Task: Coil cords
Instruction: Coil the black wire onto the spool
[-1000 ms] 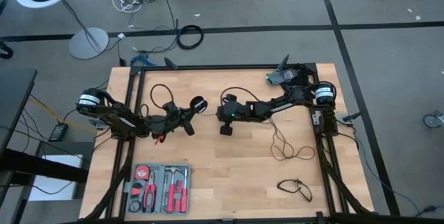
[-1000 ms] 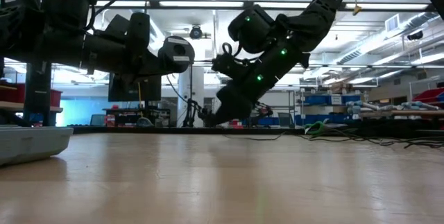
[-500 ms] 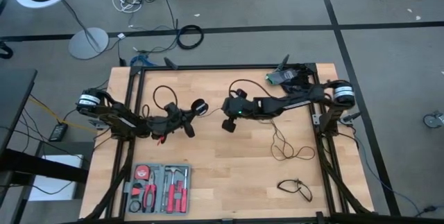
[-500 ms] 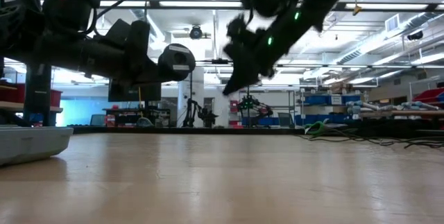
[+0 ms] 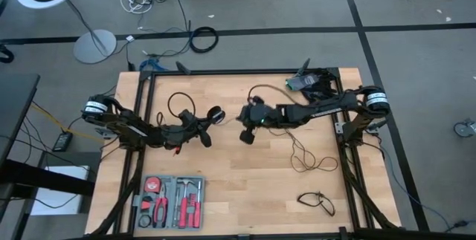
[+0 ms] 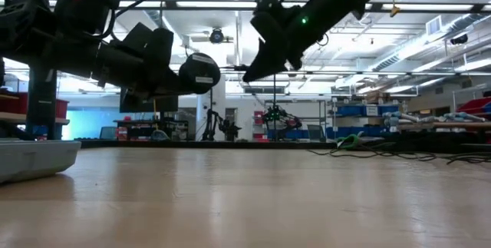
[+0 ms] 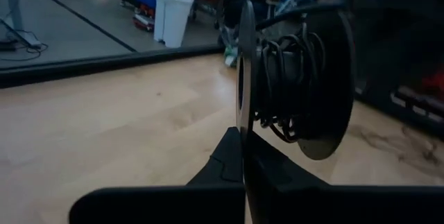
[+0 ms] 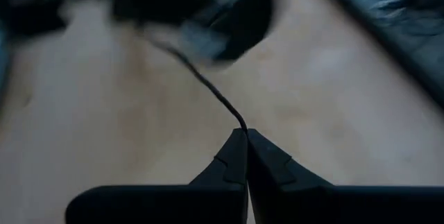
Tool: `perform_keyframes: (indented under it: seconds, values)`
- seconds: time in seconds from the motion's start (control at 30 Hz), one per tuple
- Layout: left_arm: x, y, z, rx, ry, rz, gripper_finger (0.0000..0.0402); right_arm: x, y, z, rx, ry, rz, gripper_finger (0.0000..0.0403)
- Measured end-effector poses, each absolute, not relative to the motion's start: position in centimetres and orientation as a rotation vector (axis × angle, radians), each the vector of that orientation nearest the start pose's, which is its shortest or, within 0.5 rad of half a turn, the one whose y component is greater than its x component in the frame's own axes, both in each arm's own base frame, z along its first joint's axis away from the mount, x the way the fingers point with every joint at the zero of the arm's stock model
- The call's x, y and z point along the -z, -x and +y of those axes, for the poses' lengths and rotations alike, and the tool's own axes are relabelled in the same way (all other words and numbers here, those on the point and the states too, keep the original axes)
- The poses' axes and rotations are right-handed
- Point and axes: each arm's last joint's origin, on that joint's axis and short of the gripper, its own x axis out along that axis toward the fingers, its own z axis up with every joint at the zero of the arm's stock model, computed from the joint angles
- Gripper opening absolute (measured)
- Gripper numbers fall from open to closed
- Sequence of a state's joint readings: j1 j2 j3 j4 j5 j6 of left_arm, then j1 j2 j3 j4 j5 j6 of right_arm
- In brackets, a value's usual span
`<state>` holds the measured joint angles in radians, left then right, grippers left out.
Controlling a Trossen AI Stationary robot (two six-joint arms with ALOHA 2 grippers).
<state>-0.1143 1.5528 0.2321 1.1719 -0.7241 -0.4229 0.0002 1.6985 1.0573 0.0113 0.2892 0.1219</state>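
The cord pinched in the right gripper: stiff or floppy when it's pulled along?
Probably floppy: the cord lies in loose squiggles on the table. Likely light, since the right gripper lifts it by one thin strand. It may slip, being so thin.

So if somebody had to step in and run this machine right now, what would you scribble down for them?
Left gripper: shut on the spool, a round black disc with cord turns wound on it, held above the table's middle.
Right gripper: shut on the cord, lifted a little to the spool's right, the cord running back toward the spool.
Done: part of the long cord is wound on.
Left: its loose length lies on the wood nearer the right arm's base; the short cord lies untouched near the front right corner.
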Motion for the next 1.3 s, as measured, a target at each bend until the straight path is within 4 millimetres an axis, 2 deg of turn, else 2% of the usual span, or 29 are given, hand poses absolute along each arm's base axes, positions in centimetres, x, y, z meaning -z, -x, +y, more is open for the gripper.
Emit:
perform_keyframes:
  seconds: [0.13, 0.27, 0.4, 0.53, 0.77, 0.97, 1.2, 1.3]
  values:
    - [-13.5, -22.3, -0.6, -0.632, 0.364, -0.034, 0.0000, -18.1, -37.1, 0.5, 0.286, -0.025, 0.687, 0.0000]
    - [-13.9, -22.4, -0.6, -0.621, 0.379, -0.066, 0.0000, -15.1, -37.6, 0.7, 0.308, -0.056, 0.767, 0.0000]
    - [-14.3, -22.5, -0.7, -0.553, 0.401, -0.095, 0.0000, -14.1, -37.9, 0.2, 0.332, -0.077, 0.773, 0.0000]
    - [-14.3, -22.5, -0.8, -0.516, 0.402, -0.094, 0.0000, -15.0, -38.4, -0.1, 0.312, -0.072, 0.695, 0.0000]
    - [-14.1, -22.6, -1.2, -0.444, 0.374, -0.050, 0.0000, -15.9, -36.4, -2.1, 0.481, -0.055, 0.823, 0.0000]
    - [-13.1, -22.5, -1.4, -0.461, 0.336, 0.055, 0.0000, -19.1, -35.2, -2.9, 0.496, -0.058, 0.778, 0.0000]
    - [-12.0, -22.2, -1.2, -0.549, 0.314, 0.145, 0.0000, -23.1, -34.0, -2.4, 0.470, -0.059, 0.655, 0.0000]
    - [-11.8, -22.1, -1.2, -0.557, 0.314, 0.168, 0.0000, -24.3, -34.3, -2.2, 0.445, -0.049, 0.561, 0.0000]
